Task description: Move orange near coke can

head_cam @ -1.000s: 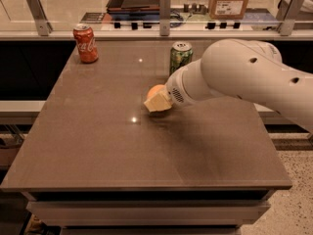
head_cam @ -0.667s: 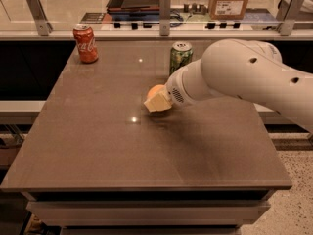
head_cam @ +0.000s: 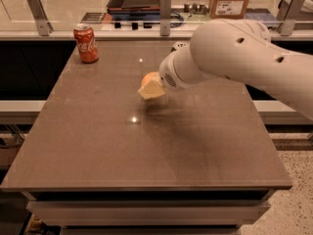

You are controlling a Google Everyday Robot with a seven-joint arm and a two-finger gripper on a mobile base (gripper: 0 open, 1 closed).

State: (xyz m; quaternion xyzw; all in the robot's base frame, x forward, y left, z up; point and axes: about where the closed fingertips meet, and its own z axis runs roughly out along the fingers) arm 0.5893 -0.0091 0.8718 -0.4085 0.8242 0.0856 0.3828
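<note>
**Grey-brown counter (head_cam: 73, 146): orange (head_cam: 147, 77) gripped, not yet near coke can (head_cam: 86, 43)**

The gripper (head_cam: 151, 88) clamps the orange above the counter's middle. The coke can stands at the far left corner, well apart. Carrying and setting down remain, I judge. Bare surface lies between them, but the left and far edges run close beside the can.

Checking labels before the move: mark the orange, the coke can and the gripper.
orange (head_cam: 147, 77): camera view, its exposed top.
coke can (head_cam: 87, 45): camera view, red label.
gripper (head_cam: 151, 89): camera view, pale tip at the orange, mid-table.
</note>
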